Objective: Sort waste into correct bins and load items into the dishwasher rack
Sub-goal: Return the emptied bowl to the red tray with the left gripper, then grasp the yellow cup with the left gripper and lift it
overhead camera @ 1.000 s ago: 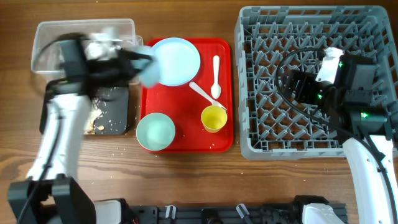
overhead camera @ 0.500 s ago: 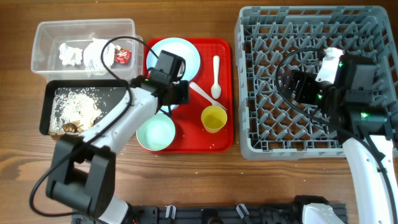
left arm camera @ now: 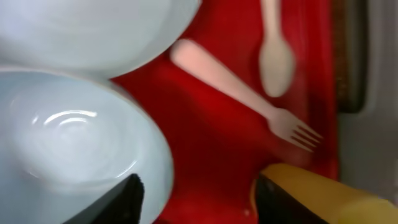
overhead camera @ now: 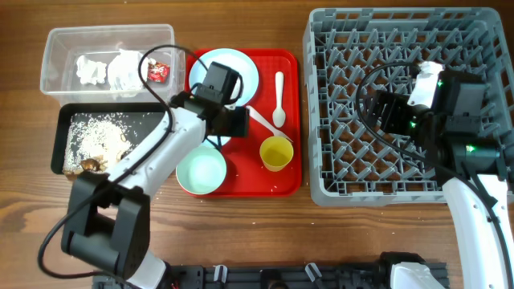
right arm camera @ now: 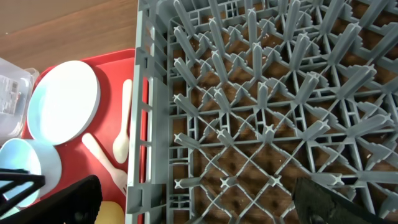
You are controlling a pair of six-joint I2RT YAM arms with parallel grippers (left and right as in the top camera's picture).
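Observation:
My left gripper hangs open low over the red tray; only bare tray shows between its fingers. One finger overlaps the rim of the small pale bowl, which sits on the tray just below the pale blue plate. The other finger stands beside the yellow cup. The white fork and spoon lie to the right, the mint-green bowl at the tray's front. My right gripper stands open above the empty grey rack.
The clear tub at the back left holds crumpled napkins and a red wrapper. In front of it, the black tray holds crumbs and scraps. Bare wooden table runs along the front edge.
My left arm swung from over the clear tub to the red tray with the small pale bowl, and its jaws have opened off it. The right arm has not moved.

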